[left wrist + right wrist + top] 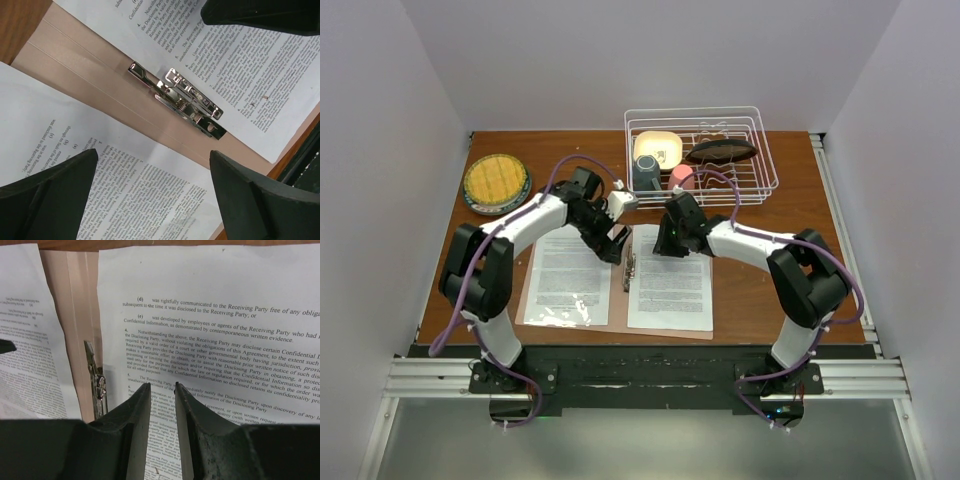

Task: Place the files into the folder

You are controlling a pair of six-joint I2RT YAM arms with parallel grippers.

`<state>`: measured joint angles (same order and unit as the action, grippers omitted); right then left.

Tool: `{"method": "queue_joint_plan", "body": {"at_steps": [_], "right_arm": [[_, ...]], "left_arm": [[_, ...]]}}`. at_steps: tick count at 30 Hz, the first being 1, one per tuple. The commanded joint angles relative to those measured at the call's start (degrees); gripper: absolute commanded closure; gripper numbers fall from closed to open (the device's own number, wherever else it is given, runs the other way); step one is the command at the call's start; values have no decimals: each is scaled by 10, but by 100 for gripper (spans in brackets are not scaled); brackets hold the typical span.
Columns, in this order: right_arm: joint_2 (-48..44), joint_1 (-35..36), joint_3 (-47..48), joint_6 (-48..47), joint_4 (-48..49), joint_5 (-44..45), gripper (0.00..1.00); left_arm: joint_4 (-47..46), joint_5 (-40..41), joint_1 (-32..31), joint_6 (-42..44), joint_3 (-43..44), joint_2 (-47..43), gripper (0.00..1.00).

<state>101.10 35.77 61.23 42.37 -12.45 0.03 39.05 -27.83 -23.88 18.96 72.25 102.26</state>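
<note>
Brown wooden table (760, 290) carries the open pink folder (100, 85), and one sheet lies on each leaf: the left sheet (565, 285) and the right sheet (670, 290). The left gripper (152, 172) hangs wide apart above the metal clip (177, 97). The right gripper (162, 390) is almost together over the right sheet and grips nothing. I judge that the papers are placed; next, probably, comes securing them or closing one leaf.

We find the folder (620, 310) lying open on the worktop (760, 290), a sheet on each leaf: the left sheet (568, 282) and the right sheet (670, 285). The clip (629, 270) sits on the spine between them. Behind the folder, a rack (761, 160) stands just right of centre and a plate (496, 182) far left.
</note>
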Motion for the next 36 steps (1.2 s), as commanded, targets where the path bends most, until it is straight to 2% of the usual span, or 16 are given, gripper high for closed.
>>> {"method": "queue_joint_plan", "body": {"at_steps": [1,3,4,5,6,8,10,12,14,16,18,24,36], "right_arm": [[-30,8,-9,-11,29,27,70],[-51,11,-16,-18,37,30,69],[-59,14,-17,-23,40,29,69],[-65,16,-18,-25,42,30,69],[-80,18,-22,-30,44,30,69],[-96,22,-28,-37,52,38,69],[-114,25,-36,-44,59,44,68],[-111,24,-29,-50,52,49,68],[-95,24,-22,-49,32,57,68],[-82,24,-8,-46,11,72,70],[-68,25,-7,-42,8,77,70],[-44,25,-23,-26,16,79,72],[1,45,-33,-5,40,77,75]], "left_arm": [[-2,11,-3,-42,25,-44,0],[-49,48,-8,-52,10,-88,0],[-76,71,-14,-59,-3,-143,0],[-126,81,-14,-58,-27,-168,0],[-148,99,-14,-88,-39,-190,0],[-192,143,-13,-96,-89,-225,0],[-176,124,-14,-53,-84,-199,0],[-123,124,-21,-39,-55,-163,12],[-138,131,-24,-51,-48,-143,23],[-182,146,-32,-67,-66,-149,23],[-196,155,-44,-76,-68,-148,28],[-190,139,-51,-114,-50,-91,36],[-212,132,-65,-143,-65,-51,41]]}}
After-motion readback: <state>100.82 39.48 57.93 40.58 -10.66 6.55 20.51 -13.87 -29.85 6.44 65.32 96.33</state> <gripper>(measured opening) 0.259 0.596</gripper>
